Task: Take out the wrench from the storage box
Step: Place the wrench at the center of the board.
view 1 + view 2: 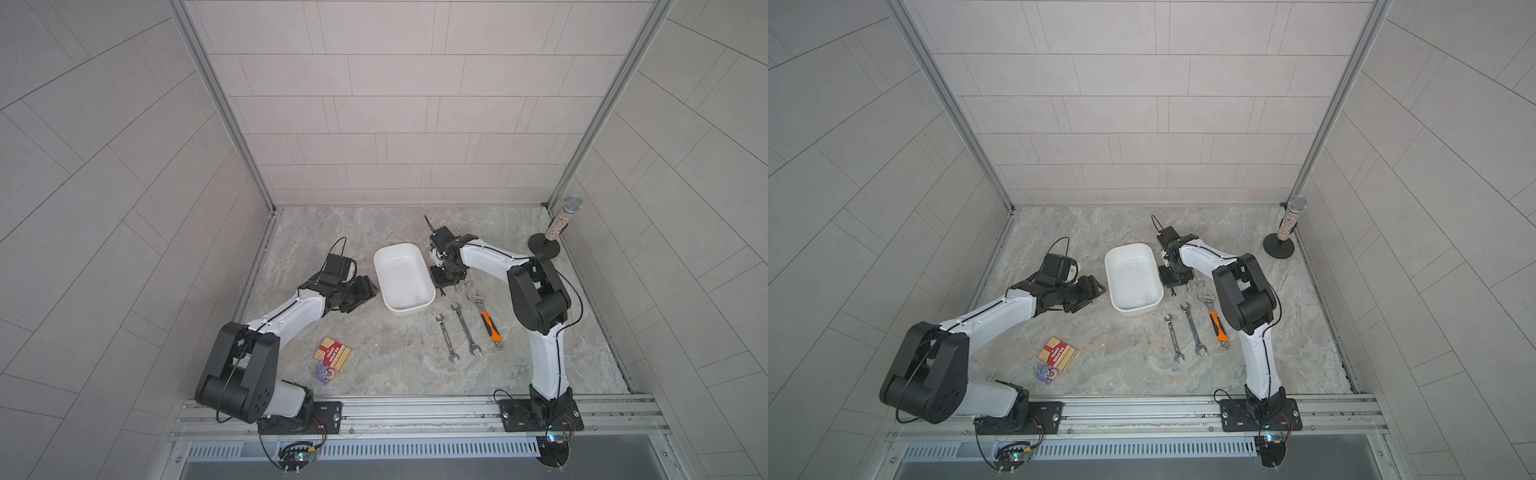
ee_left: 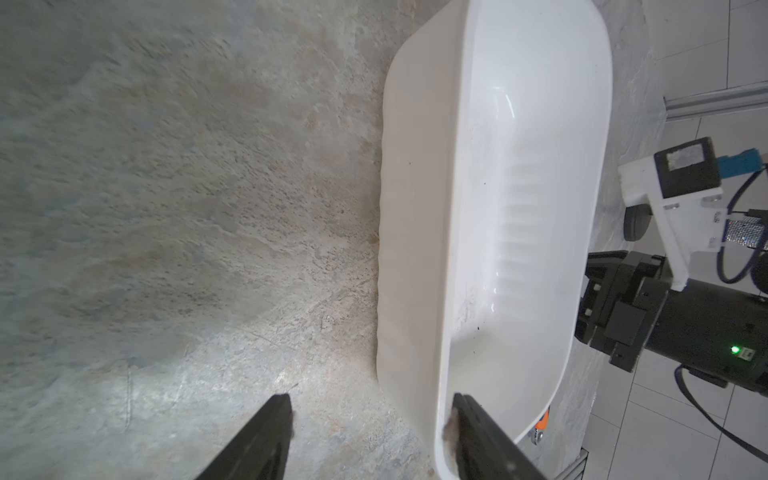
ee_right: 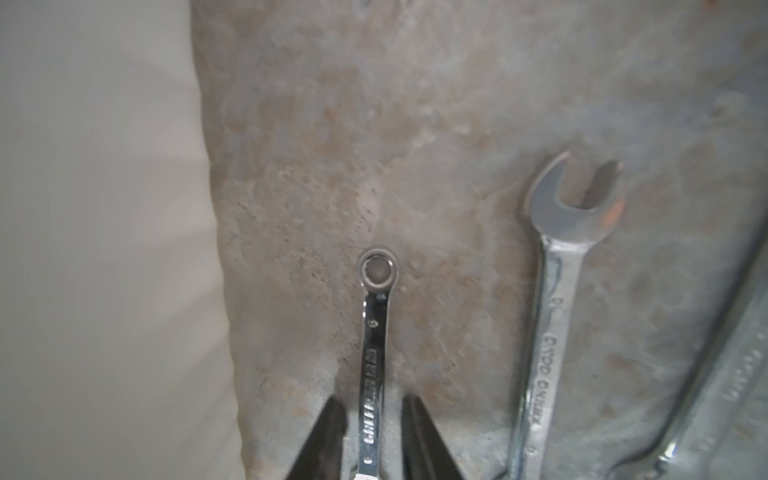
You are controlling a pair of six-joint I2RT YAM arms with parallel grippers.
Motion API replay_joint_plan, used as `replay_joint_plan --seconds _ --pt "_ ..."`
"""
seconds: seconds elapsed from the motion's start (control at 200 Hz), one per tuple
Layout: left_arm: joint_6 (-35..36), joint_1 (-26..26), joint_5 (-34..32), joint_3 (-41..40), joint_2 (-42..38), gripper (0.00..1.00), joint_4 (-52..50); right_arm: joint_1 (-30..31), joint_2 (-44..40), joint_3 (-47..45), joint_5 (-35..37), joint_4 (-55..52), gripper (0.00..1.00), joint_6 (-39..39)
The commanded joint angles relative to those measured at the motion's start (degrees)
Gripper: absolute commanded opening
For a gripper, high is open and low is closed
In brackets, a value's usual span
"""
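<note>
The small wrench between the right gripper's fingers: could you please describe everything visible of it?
The small wrench is slim, shiny, chrome-looking metal: a closed ring end, a stamped 6 below it, blurred lettering along the flat shank; its other end is out of frame. It seems to lie flat on the table, outside the box, along its wall. The right gripper straddles the shank, jaws open with a gap each side. A larger wrench lies alongside, apart.
</note>
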Motion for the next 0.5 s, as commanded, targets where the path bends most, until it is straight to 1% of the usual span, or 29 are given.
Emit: replay_joint_plan --seconds 0.0,0.035,0.095,0.16,0.215,0.24,0.26,0.295,0.32,0.325,0.33,0.335,0.345,0.355,0.365,0.39,0.42,0.44,0.47,0.495 --pt "1.8 0.0 -4.1 -0.3 -3.9 0.70 -0.5 -0.3 -5.1 -1.0 -0.4 -0.7 0.39 -0.7" --pt "2.1 -0.1 -6.4 -0.1 -5.5 0.72 -1.4 -0.3 -6.8 -1.5 0.0 -0.9 0.41 -0.8" --pt "6.4 -0.7 -12.0 0.3 -8.8 0.78 -3.0 -0.3 -10.7 -3.0 1.2 -0.8 0.42 -0.6" --pt "10.6 -0.8 -21.0 1.3 -13.2 0.99 -6.2 -0.3 -16.5 -5.8 3.9 0.5 0.42 -0.2" --pt "11.7 -0.8 -31.2 0.9 -17.8 1.00 -7.2 -0.3 -22.9 -9.5 8.1 3.0 0.44 0.1" --pt "11.0 -0.8 -36.1 -0.5 -20.0 1.00 -6.5 -0.3 -26.0 -11.8 10.6 4.7 0.46 0.0" --pt "11.2 -0.8 -38.8 -2.2 -22.0 1.00 -4.9 -0.3 -28.4 -13.9 12.8 6.4 0.47 -0.2" --pt "14.1 -0.9 -41.9 -7.8 -25.7 1.00 1.7 -0.3 -32.8 -17.7 16.4 9.6 0.53 -1.2" --pt "19.3 -1.0 -41.7 -13.0 -28.4 1.00 9.3 -0.3 -35.6 -20.8 18.9 12.5 0.61 -2.2" --pt "20.5 -1.0 -41.6 -14.4 -29.0 1.00 10.9 -0.3 -36.1 -21.4 19.3 13.4 0.64 -2.4" --pt "21.8 -1.0 -41.2 -15.7 -29.4 1.00 12.5 -0.3 -36.6 -22.0 19.7 14.1 0.68 -2.8" --pt "23.0 -1.1 -40.7 -16.7 -30.0 1.00 14.9 -0.4 -37.2 -22.9 20.4 14.7 0.68 -3.5" --pt "26.6 -1.1 -39.7 -19.4 -30.9 1.00 18.8 -0.4 -38.2 -24.3 21.3 16.4 0.83 -4.2" --pt "29.3 -1.1 -38.2 -21.5 -31.9 1.00 22.2 -0.4 -39.1 -25.7 22.2 18.0 0.94 -4.8" --pt "32.2 -1.0 -36.8 -22.6 -32.8 1.00 23.0 -0.5 -39.9 -27.5 23.2 20.1 0.99 -5.5" --pt "34.5 -0.5 -38.8 -23.2 -33.8 1.00 23.4 -0.5 -42.0 -31.1 25.0 24.0 1.00 -6.3" --pt "31.8 0.0 -44.4 -22.9 -33.8 1.00 22.1 -0.5 -44.4 -35.5 26.9 29.2 1.00 -7.1" --pt "30.7 0.5 -46.8 -22.3 -33.3 1.00 21.7 -0.5 -45.9 -38.1 27.4 32.4 1.00 -8.2" --pt "30.9 1.7 -47.7 -21.4 -32.4 1.00 21.5 -0.5 -48.0 -42.2 27.6 38.7 1.00 -11.6" --pt "33.4 2.6 -46.9 -20.6 -31.9 1.00 21.7 -0.6 -49.6 -45.7 27.7 44.0 1.00 -15.0"
